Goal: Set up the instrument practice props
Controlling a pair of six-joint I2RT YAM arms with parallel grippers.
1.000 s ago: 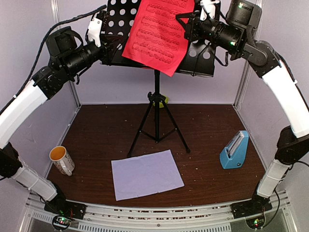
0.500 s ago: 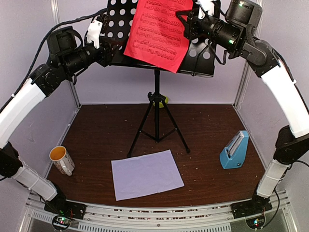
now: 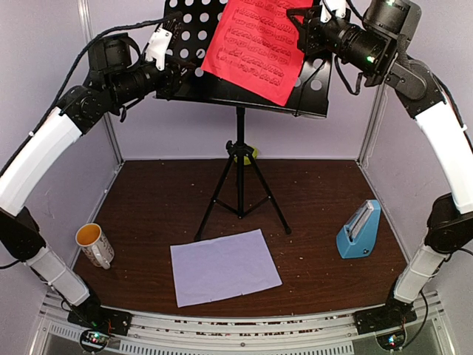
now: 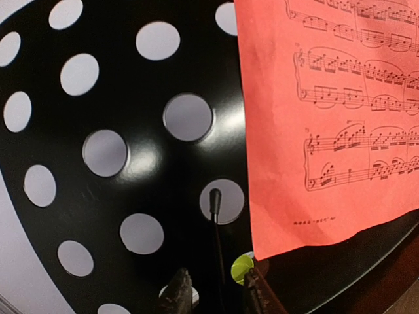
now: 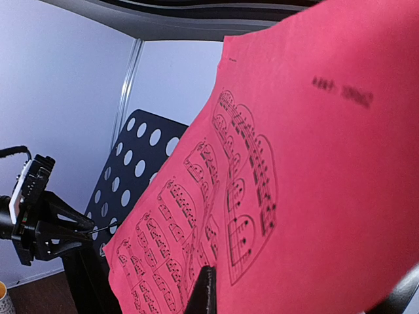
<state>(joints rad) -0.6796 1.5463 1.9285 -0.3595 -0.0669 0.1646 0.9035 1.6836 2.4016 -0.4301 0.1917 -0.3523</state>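
The black perforated music stand (image 3: 191, 46) stands on its tripod at the back of the table. A red music sheet (image 3: 256, 46) lies tilted against its desk, and my right gripper (image 3: 301, 31) is shut on the sheet's right edge. In the right wrist view one finger (image 5: 206, 288) lies over the red sheet (image 5: 314, 163). My left gripper (image 3: 171, 72) is at the desk's left edge. Its jaws (image 4: 216, 297) stand apart on either side of a thin black wire arm (image 4: 215, 216), facing the desk (image 4: 150, 163). A white sheet (image 3: 225, 266) lies flat in front. The blue metronome (image 3: 360, 229) stands at the right.
A white mug (image 3: 94, 244) stands at the front left. A small green bowl (image 3: 248, 154) sits behind the tripod legs (image 3: 240, 188) and shows through a desk hole (image 4: 241, 268). Grey walls close the table at the back and both sides.
My left gripper has opened and moved slightly down along the desk. The right gripper has lifted the red sheet up and to the right. The desk has not moved.
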